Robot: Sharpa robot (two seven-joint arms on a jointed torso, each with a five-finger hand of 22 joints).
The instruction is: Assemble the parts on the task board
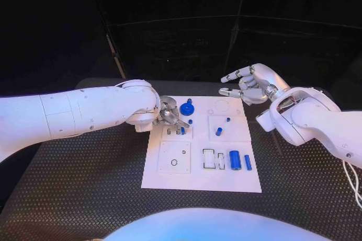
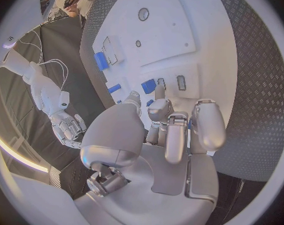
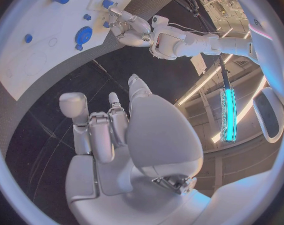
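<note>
White plate on black checker-pattern rubber: that is my task board (image 1: 202,162), lying in the middle of the table (image 1: 83,173) with its long sides running from the near edge toward the far edge. I see my left robot hand (image 1: 169,114) down at the board's far-left corner, fingers curled in close over a cluster of small blue parts (image 1: 182,130) there; in the left wrist view the fingertips (image 2: 159,92) sit right at a blue piece (image 2: 148,85), but I cannot tell whether anything is truly pinched between them. Just beside that hand, toward the far edge, lies a blue gear-like disc (image 1: 187,109) with a smaller blue knob (image 1: 189,101) touching or nearly touching it. My right robot hand (image 1: 249,83) hangs above the table beyond the board's far-right corner, well apart from every part, fingers spread and half bent, gripping nothing; the right wrist view confirms bare fingers (image 3: 103,135) with only the dark mat behind them. Nearer the middle of the board stands a short blue peg (image 1: 218,131), and close to the right side, toward the near edge, two blue cylinders (image 1: 240,160) lie side by side next to two outlined rectangular slots (image 1: 213,159).
</note>
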